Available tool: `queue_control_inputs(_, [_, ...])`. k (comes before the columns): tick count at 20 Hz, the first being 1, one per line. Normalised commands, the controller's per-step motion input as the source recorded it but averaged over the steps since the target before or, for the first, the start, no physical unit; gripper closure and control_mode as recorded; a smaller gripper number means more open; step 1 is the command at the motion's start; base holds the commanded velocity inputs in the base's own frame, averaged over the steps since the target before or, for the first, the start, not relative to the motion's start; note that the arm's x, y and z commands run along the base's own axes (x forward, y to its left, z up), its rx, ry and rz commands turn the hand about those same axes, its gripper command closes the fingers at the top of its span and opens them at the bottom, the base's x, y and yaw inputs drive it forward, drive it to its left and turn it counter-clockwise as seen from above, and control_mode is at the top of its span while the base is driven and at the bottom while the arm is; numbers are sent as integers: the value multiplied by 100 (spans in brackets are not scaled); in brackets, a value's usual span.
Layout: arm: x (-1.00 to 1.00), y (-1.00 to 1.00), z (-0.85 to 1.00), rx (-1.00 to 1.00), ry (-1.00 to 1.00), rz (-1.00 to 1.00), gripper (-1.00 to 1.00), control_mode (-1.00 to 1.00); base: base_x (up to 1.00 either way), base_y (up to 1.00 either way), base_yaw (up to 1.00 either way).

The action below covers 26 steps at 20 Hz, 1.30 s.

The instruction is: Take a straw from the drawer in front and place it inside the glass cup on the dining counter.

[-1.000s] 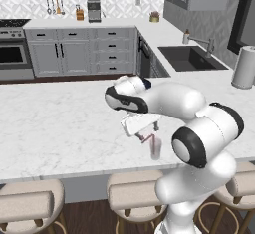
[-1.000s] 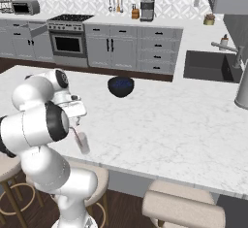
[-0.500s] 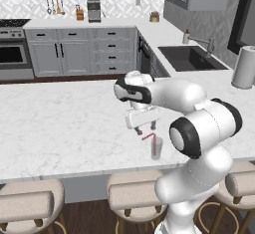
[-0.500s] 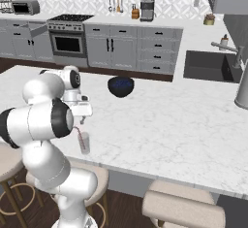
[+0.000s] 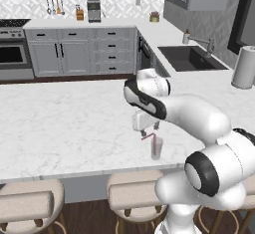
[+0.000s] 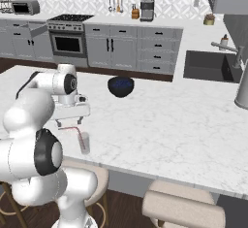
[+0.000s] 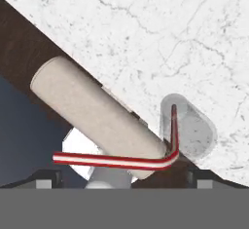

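The red straw (image 7: 116,161) has a bent top and sits in the clear glass cup (image 5: 156,147) with the gripper (image 5: 147,127) spread wide at its 11 o'clock, holding nothing.

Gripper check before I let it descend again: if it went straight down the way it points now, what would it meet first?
Probably the straw, whose bent top lies just under the open gripper, its lower end in the glass cup. Depth is uncertain.

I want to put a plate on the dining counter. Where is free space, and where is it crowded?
The dining counter is bare between the dark bowl and the sink side. The near edge is crowded: the glass cup with the straw, under the open gripper.
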Motion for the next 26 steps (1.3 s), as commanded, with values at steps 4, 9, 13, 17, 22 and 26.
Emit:
queue_control_inputs(4, [-88,-24,34,0,-53,0,-100,-100,0,0,0])
queue_control_inputs(9, [-86,-38,45,0,-49,0,-100,-100,0,0,0])
queue_control_inputs(13, [-84,-47,47,1,-23,0,-100,-100,0,0,0])
queue_control_inputs(17, [-56,-38,32,6,-6,-3,-100,-100,0,0,0])
queue_control_inputs(22, [-29,-25,17,6,0,-11,-100,-100,0,0,0])
queue_control_inputs(26, [-22,-27,17,1,0,-19,-100,-100,0,0,0])
